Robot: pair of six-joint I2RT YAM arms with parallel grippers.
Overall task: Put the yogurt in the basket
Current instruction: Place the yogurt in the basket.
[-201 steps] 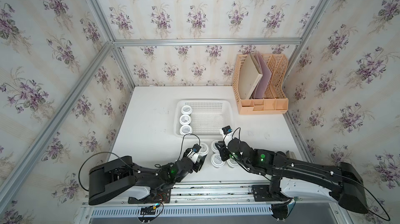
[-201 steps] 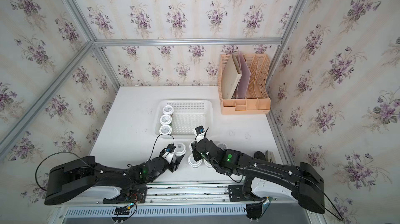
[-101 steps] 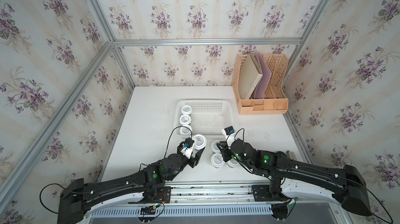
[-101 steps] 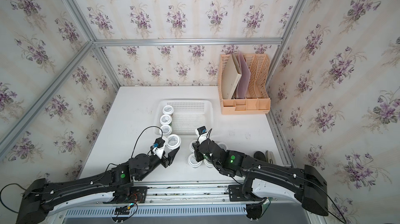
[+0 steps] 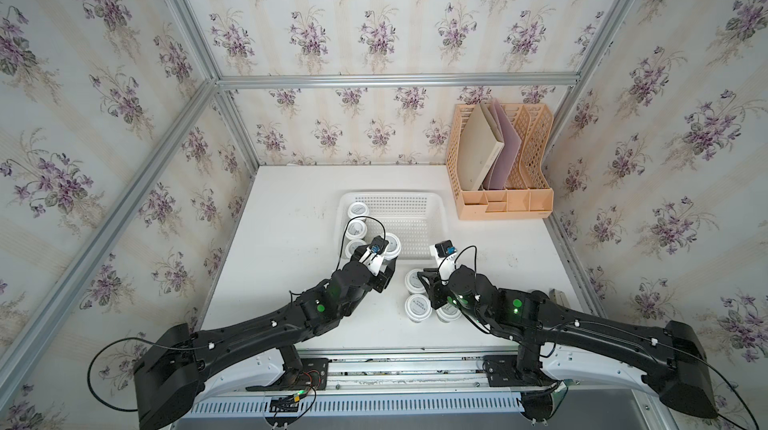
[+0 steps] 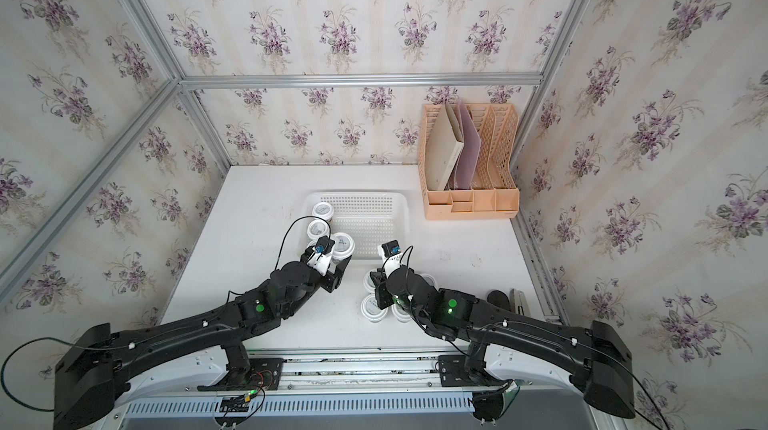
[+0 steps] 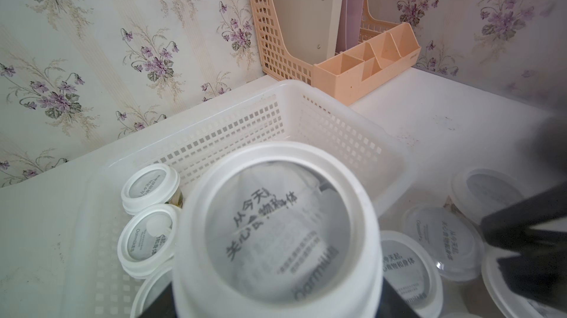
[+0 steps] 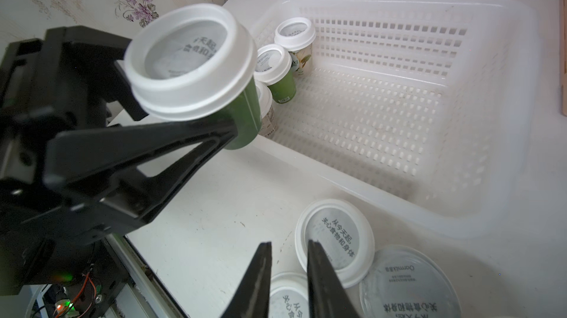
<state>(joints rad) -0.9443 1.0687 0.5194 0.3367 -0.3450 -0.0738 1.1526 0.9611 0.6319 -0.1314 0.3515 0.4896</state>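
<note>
1. Since a second ago, the left arm has stretched away from the cluster at the front of the worktop (image 5: 291,241) and has carried one cup up toward the basket (image 5: 442,220). The right arm has hardly shifted.
2. The left gripper (image 5: 384,257) has its fingers clamped on the green body of the held yogurt cup (image 5: 391,245), just under the white lid. The cup is raised clear of the worktop.
3. The held yogurt cup hangs at the basket's near rim, just beside the nearest of the three yogurt cups (image 5: 356,229) that stand in a row along the basket's left wall. We cannot tell whether its base has cleared the rim.
4. The right gripper (image 8: 290,249) hovers over the remaining yogurt cups (image 5: 417,307), which sit together on the worktop just outside the basket's near rim. Its fingers are a narrow gap apart with nothing between them.
5. We judge the step in hand to be delivery of the fourth cup: three are in, one is in the air, and the rest wait.
6. The next move calls for carrying the cup a little further over the rim. It should then go down upright onto the free grid floor beside the row without nudging its neighbours, and only then should the fingers part. The right fingers would need to spread wider before they could close around a cup.
</note>
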